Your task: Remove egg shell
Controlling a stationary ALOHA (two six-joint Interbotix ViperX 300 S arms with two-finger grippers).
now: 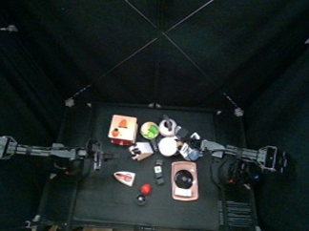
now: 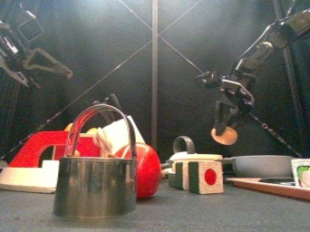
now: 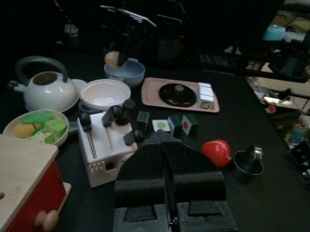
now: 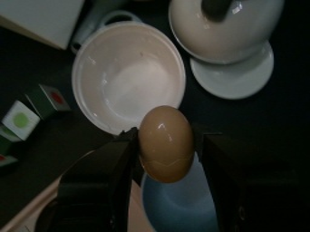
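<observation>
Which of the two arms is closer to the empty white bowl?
Right. The right gripper holds a brown egg just beside the white bowl; the left gripper rests farther back, shut.

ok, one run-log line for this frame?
right fingers: holding egg above blue bowl | left arm: resting, fingers shut | shell: still on

My two arms are black, built of jointed segments with exposed cabling along the links. My left gripper [image 3: 169,172] shows two broad, flat black jaws rising from a boxy black wrist block. My right gripper [image 4: 166,149] carries matching black jaws with smooth, slightly glossy inner faces.
</observation>
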